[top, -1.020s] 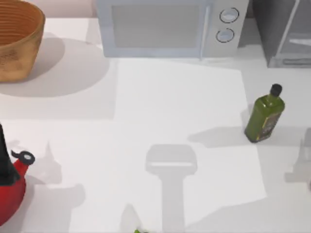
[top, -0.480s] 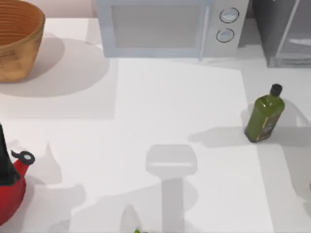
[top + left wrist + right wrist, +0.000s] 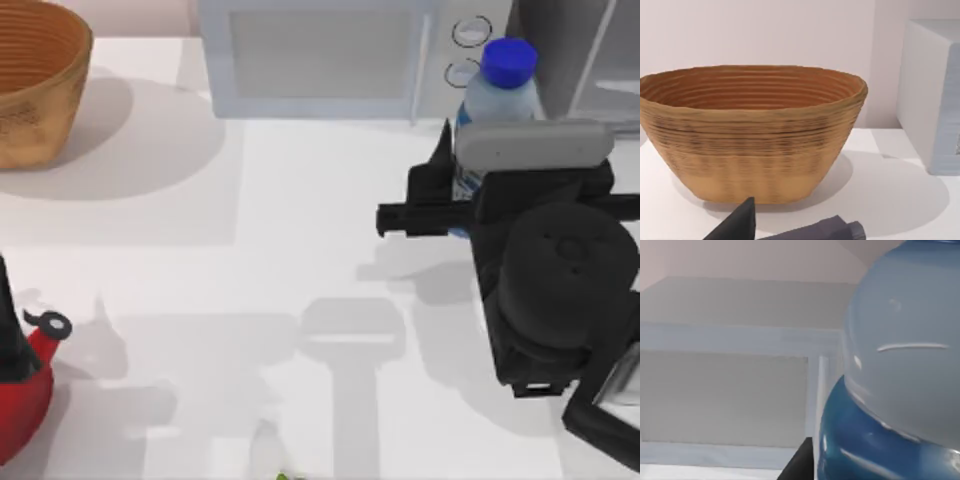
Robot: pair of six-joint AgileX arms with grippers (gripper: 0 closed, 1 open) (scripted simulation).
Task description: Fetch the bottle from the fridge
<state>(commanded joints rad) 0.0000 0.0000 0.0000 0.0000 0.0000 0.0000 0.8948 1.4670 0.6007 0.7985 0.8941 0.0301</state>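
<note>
The right gripper [image 3: 462, 192] grips the bottle [image 3: 497, 95] upright between its jaws, far right, before the fridge [image 3: 580, 60]. Left gripper [image 3: 790, 227]: jaw state unclear

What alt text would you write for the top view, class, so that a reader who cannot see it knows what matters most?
The right gripper holds a clear bottle with a blue cap upright above the white table, in front of a light grey microwave. The dark fridge stands at the back right, a woven basket at the back left and a red kettle at the left edge.
</note>
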